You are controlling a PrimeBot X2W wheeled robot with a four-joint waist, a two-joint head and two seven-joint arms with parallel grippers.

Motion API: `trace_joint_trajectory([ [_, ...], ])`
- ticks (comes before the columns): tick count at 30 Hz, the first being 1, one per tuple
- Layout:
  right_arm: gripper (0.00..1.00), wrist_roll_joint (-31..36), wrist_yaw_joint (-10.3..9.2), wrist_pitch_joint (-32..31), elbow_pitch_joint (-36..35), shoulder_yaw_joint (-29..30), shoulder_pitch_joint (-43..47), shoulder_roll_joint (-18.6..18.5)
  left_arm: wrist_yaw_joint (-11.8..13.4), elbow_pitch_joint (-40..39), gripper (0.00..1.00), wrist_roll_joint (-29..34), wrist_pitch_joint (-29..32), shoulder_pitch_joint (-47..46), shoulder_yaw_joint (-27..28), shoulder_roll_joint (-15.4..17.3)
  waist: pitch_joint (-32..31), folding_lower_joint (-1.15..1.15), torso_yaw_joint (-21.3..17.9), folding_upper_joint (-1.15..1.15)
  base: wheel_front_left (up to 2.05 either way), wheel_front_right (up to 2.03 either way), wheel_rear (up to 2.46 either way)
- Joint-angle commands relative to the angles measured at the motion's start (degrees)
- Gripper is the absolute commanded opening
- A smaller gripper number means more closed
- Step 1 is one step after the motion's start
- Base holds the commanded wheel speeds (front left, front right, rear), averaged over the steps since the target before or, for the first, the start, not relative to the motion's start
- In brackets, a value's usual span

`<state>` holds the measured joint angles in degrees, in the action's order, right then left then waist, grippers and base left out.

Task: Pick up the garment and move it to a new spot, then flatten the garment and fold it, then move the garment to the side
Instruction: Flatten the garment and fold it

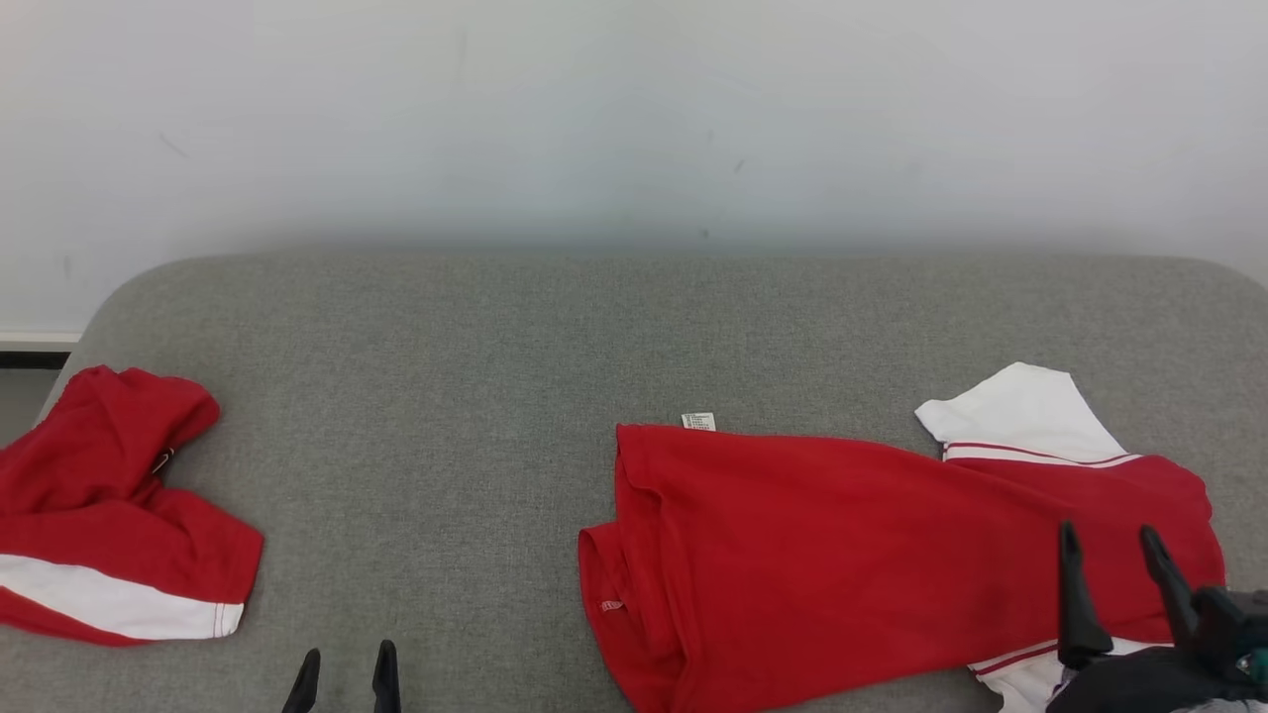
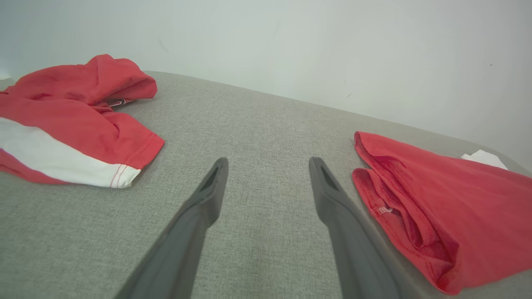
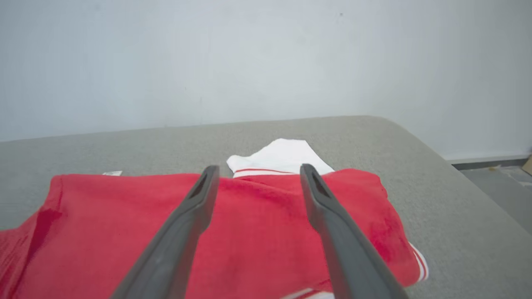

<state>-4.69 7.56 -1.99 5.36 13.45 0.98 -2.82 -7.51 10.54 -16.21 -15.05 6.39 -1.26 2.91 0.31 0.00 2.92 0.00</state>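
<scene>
Both my jaws stand wide apart, holding nothing; my right gripper [image 3: 257,170] hovers above the red garment [image 1: 842,555]; my left gripper [image 2: 268,164] above the grey cushion [image 1: 446,396].

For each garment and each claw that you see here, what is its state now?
Red shirt: lying spread on the gray cushion, left edge rumpled in folds, not held.
Crumpled red garment: bunched at the cushion's left end, not held.
Left claw: open, empty, over bare cushion.
Right claw: open, empty, at the shirt's right part.
</scene>
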Motion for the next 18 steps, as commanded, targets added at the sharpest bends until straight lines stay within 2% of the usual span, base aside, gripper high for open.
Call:
trace_joint_trajectory([
  [1, 1.0, -0.7, -0.15, 1.7, -0.5, -1.1, 0.4, -0.1, 0.1, 0.0, 1.0, 0.5, -0.2, 0.7, 0.0, 0.0, -0.5, 0.0, 0.2, 0.0, 0.0, 0.0, 0.0],
  [9, 1.0, 0.5, -0.15, 12.0, -1.8, -11.9, 2.4, -0.1, 0.1, -0.4, 1.0, 0.8, -0.2, 1.4, -0.2, 0.0, -2.0, 0.0, 0.7, 0.0, 0.0, 0.0, 0.0],
  [18, 1.0, 0.1, -0.15, 13.0, -0.2, -12.6, 3.4, -0.1, 0.1, -0.8, 1.0, 1.7, -0.2, 2.5, -0.4, -0.1, -2.6, 0.0, -0.4, 0.0, 0.0, 0.0, 0.0],
])
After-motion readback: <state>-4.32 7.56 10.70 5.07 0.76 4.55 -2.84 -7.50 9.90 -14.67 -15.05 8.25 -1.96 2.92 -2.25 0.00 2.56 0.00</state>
